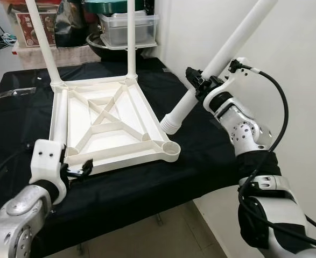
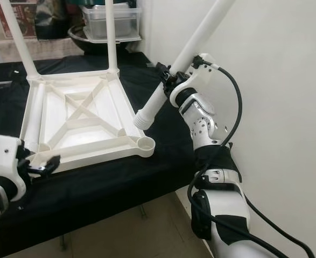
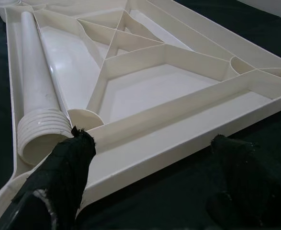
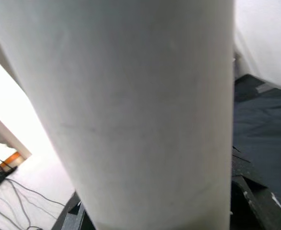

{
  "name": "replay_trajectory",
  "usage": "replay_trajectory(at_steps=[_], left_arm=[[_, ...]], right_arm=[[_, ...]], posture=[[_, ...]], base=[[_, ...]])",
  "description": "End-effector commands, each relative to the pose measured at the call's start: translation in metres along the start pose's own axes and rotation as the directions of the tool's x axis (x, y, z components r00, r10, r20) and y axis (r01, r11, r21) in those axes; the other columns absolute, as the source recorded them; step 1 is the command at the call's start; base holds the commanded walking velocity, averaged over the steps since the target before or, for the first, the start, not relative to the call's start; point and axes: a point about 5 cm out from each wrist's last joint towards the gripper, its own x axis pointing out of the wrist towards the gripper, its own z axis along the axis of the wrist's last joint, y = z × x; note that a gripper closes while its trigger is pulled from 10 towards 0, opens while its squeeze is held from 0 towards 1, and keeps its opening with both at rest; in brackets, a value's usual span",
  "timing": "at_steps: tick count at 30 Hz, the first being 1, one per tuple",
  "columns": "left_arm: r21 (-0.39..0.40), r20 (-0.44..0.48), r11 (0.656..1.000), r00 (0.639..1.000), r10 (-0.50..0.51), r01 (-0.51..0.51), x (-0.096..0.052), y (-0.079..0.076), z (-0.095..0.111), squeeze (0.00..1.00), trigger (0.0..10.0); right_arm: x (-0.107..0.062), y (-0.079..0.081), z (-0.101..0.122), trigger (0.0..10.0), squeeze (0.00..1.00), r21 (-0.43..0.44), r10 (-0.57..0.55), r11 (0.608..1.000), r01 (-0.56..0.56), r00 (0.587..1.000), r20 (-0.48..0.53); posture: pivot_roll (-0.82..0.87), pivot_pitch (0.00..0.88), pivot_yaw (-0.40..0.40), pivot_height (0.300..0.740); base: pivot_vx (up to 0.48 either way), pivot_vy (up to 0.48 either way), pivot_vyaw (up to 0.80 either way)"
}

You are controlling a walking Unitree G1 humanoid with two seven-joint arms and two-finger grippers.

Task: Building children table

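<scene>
Assembly stood at the third leg. My right gripper was clenched on that leg, tilted, its threaded end hanging just above the tabletop's near right socket. Two legs already stood in the far corners; a fourth leg lay inside the frame. My left gripper hovered released at the near edge. Next, I judged, came straightening, seating and twisting.

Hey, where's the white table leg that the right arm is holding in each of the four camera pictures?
Left eye view: held leg slants from top right down to its threaded end near the tabletop's near right corner socket.
Right eye view: same slant, centre.
Left wrist view: not visible.
Right wrist view: close-up, middle.
Shared landmark: the upturned tabletop.
</scene>
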Motion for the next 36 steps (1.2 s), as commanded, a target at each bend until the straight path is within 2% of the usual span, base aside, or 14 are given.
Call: replay_trajectory(at_steps=[1,12,19,21,22,23,24,25,26,28,31,32,33,36], left_arm=[[-0.030,-0.019,1.000,1.000,-0.007,0.007,-0.001,-0.005,-0.005,0.00,10.0],[-0.022,0.035,1.000,0.999,-0.021,0.022,-0.003,-0.012,-0.005,0.00,10.0],[-0.028,0.054,0.995,0.994,-0.091,0.092,-0.003,-0.022,-0.003,0.00,10.0],[-0.013,0.082,0.974,0.971,-0.225,0.227,-0.009,-0.034,0.001,0.00,10.0],[0.028,0.089,0.951,0.947,-0.309,0.308,-0.013,-0.041,0.004,0.00,10.0],[0.028,0.089,0.951,0.947,-0.309,0.308,-0.013,-0.041,0.004,0.00,10.0],[0.065,0.085,0.917,0.914,-0.397,0.393,-0.018,-0.046,0.006,0.00,10.0],[0.065,0.085,0.917,0.914,-0.397,0.393,-0.018,-0.046,0.006,0.00,10.0],[0.088,0.078,0.893,0.891,-0.447,0.441,-0.021,-0.049,0.007,0.00,10.0],[0.088,0.078,0.893,0.891,-0.447,0.441,-0.021,-0.049,0.007,0.00,10.0],[0.192,0.057,0.807,0.814,-0.578,0.559,-0.027,-0.046,0.015,0.00,10.0],[0.192,0.057,0.807,0.814,-0.578,0.559,-0.027,-0.046,0.015,0.00,10.0],[0.220,0.049,0.788,0.800,-0.597,0.575,-0.027,-0.043,0.018,0.00,10.0],[0.242,0.042,0.773,0.789,-0.612,0.587,-0.027,-0.040,0.021,0.00,10.0]], right_arm=[[0.000,0.004,0.004,10.0,0.00,0.002,0.028,1.000,-0.028,0.999,0.016],[0.002,0.013,0.002,10.0,0.00,-0.085,0.159,0.984,-0.157,0.987,0.015],[-0.003,0.033,0.000,10.0,0.00,-0.022,0.322,0.946,-0.322,0.947,0.014],[-0.013,0.056,-0.001,10.0,0.00,0.045,0.542,0.839,-0.542,0.840,0.004],[-0.020,0.067,0.000,10.0,0.00,0.083,0.653,0.755,-0.650,0.758,-0.003],[-0.020,0.067,0.000,10.0,0.00,0.083,0.653,0.755,-0.650,0.758,-0.003],[-0.028,0.079,0.002,10.0,0.00,0.127,0.756,0.650,-0.749,0.655,-0.004],[-0.028,0.079,0.002,10.0,0.00,0.127,0.756,0.650,-0.749,0.655,-0.004],[-0.033,0.085,0.004,10.0,0.00,0.153,0.808,0.582,-0.798,0.589,-0.002],[-0.033,0.085,0.004,10.0,0.00,0.153,0.808,0.582,-0.798,0.589,-0.002],[-0.050,0.114,-0.007,10.0,0.00,0.239,0.944,0.328,-0.914,0.325,-0.053],[-0.050,0.114,-0.007,10.0,0.00,0.239,0.944,0.328,-0.914,0.325,-0.053],[-0.054,0.122,-0.012,10.0,0.00,0.262,0.964,0.267,-0.927,0.260,-0.062],[-0.058,0.129,-0.018,10.0,0.00,0.274,0.976,0.219,-0.936,0.207,-0.071]], posture=[[0.08,0.000,-0.054,0.740],[0.08,0.000,-0.065,0.740],[0.08,0.000,-0.069,0.740],[0.08,0.000,-0.064,0.740],[0.08,0.000,-0.064,0.740],[0.08,0.000,-0.064,0.740],[0.09,0.000,-0.068,0.740],[0.09,0.000,-0.068,0.740],[0.09,0.000,-0.071,0.740],[0.09,0.000,-0.071,0.740],[0.09,0.000,-0.075,0.740],[0.09,0.000,-0.075,0.740],[0.09,0.000,-0.075,0.740],[0.09,0.000,-0.076,0.740]], base=[[0.000,0.000,0.00],[0.000,0.000,0.00],[0.000,0.000,0.00],[0.000,0.000,0.00],[0.000,0.000,0.00],[0.000,0.000,0.00],[0.000,0.000,0.00],[0.000,0.000,0.00],[0.000,0.000,0.00],[0.000,0.000,0.00],[0.000,0.000,0.00],[0.000,0.000,0.00],[0.000,0.000,0.00],[0.000,0.000,0.00]])
